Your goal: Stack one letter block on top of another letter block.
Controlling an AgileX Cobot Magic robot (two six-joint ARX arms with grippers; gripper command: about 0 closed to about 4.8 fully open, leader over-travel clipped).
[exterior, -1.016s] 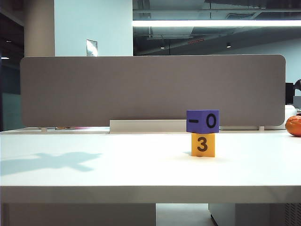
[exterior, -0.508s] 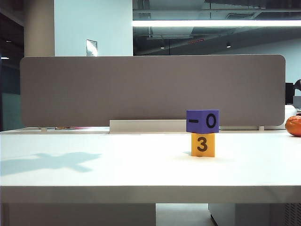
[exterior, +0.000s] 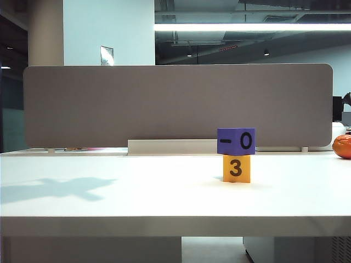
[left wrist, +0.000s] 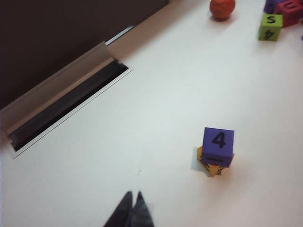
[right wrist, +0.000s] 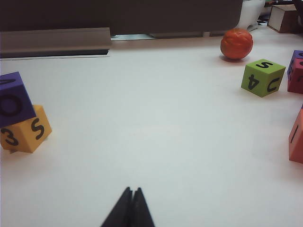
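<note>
Purple O block (exterior: 236,141) sits on the yellow 3 block (exterior: 236,169), twisted a bit off square, on the table (exterior: 137,192). My left hand (left wrist: 133,207) is pinched together, empty, stack at approx 2 o'clock from its tips, farther than my right hand (right wrist: 131,204), also pinched together w/ nothing in it, stack at 10 o'clock. Looks done to me; next is just backing off.

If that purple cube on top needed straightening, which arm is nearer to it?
Probably the right. The left's shut fingers sit farther from the purple cube stacked on the yellow cube. The right fingers, also shut, see that stack off at the view's edge.
</note>
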